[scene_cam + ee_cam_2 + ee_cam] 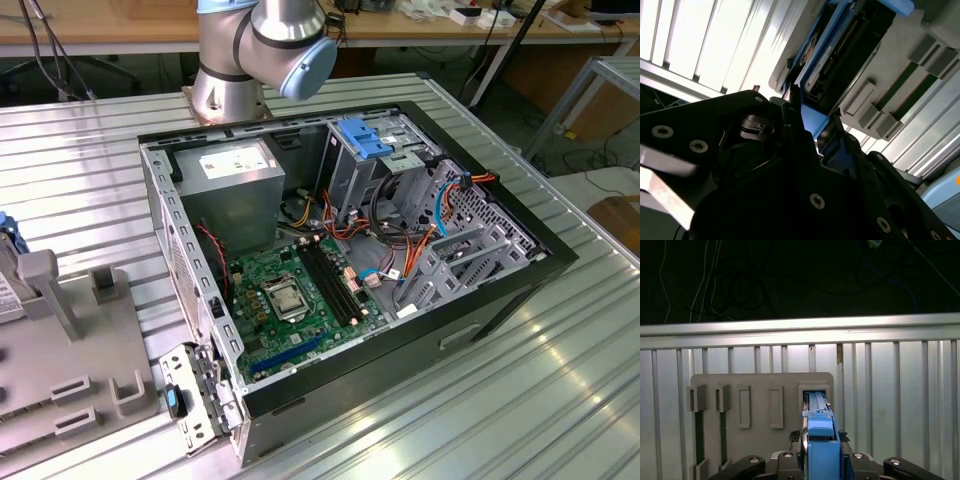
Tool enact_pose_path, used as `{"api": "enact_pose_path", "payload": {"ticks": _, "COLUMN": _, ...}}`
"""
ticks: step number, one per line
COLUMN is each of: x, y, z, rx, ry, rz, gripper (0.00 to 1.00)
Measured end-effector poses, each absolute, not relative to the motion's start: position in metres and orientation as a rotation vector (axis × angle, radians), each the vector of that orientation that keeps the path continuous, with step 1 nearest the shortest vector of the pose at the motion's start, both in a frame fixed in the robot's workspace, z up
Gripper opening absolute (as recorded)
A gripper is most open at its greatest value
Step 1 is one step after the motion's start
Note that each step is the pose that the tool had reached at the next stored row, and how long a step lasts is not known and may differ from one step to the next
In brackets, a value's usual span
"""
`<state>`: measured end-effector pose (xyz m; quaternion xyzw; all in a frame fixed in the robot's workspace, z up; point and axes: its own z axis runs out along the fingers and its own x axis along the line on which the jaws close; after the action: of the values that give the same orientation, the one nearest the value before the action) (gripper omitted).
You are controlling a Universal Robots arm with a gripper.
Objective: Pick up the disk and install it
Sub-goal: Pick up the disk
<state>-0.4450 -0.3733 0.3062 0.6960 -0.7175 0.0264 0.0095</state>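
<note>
The disk (819, 412) stands on edge in a slot of the grey holder plate (760, 385), its bright blue rail facing the camera in the first wrist view. My gripper (821, 460) straddles that rail, one black finger on each side, shut on the disk. In the second wrist view the disk (850, 45) shows its dark body, a connector row and blue rails, with the gripper (812, 130) closed on the blue end piece. The disk still sits in the holder.
The open computer case (160, 190) lies on the ribbed metal table in the exterior view, with a metal drive cage with a blue latch (365, 140), a grey power supply (235, 180) and the green motherboard (290, 300). The holder plate (90, 340) lies at that view's left. The arm's base (250, 50) stands behind the case.
</note>
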Motion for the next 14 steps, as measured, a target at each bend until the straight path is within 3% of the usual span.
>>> {"api": "enact_pose_path", "payload": {"ticks": 14, "x": -0.4449, "y": -0.3733, "z": 0.3049, "rx": 2.173, "ry": -2.240, "rz": 0.081, "gripper": 0.37}}
